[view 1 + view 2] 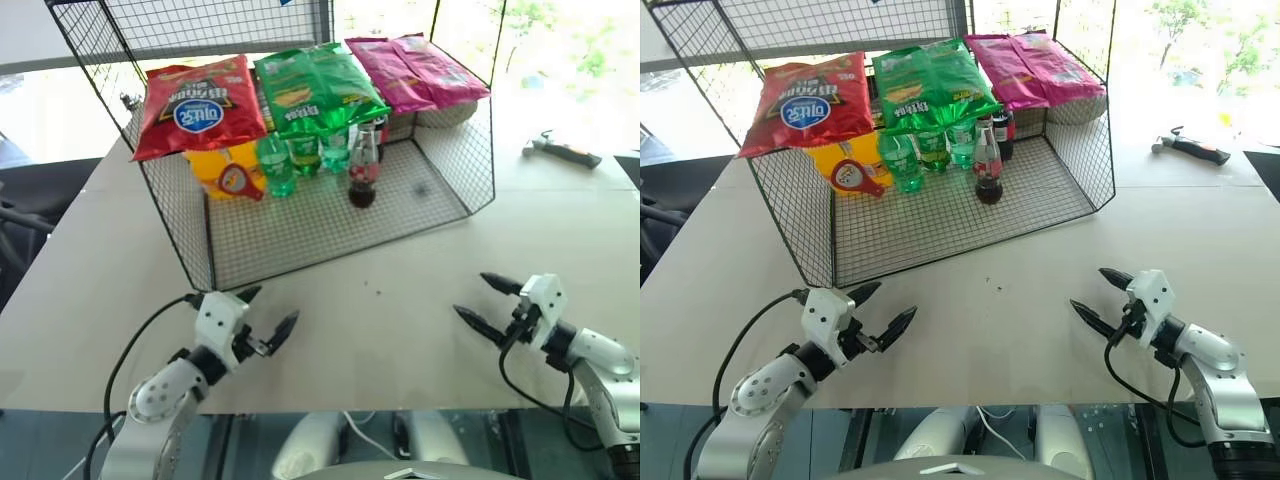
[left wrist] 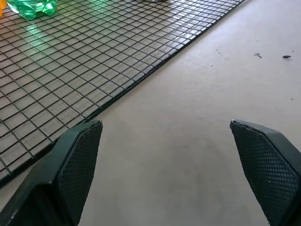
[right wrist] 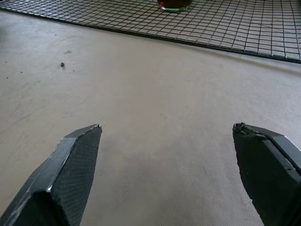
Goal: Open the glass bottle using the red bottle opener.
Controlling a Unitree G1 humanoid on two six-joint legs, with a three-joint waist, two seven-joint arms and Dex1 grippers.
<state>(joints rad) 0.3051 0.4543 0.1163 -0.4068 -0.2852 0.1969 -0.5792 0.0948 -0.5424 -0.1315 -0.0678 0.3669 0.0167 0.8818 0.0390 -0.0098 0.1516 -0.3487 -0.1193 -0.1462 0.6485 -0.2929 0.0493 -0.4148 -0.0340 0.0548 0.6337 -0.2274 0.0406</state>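
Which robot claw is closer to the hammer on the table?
The right claw. The hammer lies at the table's far right, beyond it and apart. The left claw is across the table on the other side, much farther away. Both claws are open.

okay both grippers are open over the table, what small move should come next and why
Probably reach the right gripper forward toward the glass bottle standing on the wire rack. Both it and the left gripper are open, empty, and short of the rack.
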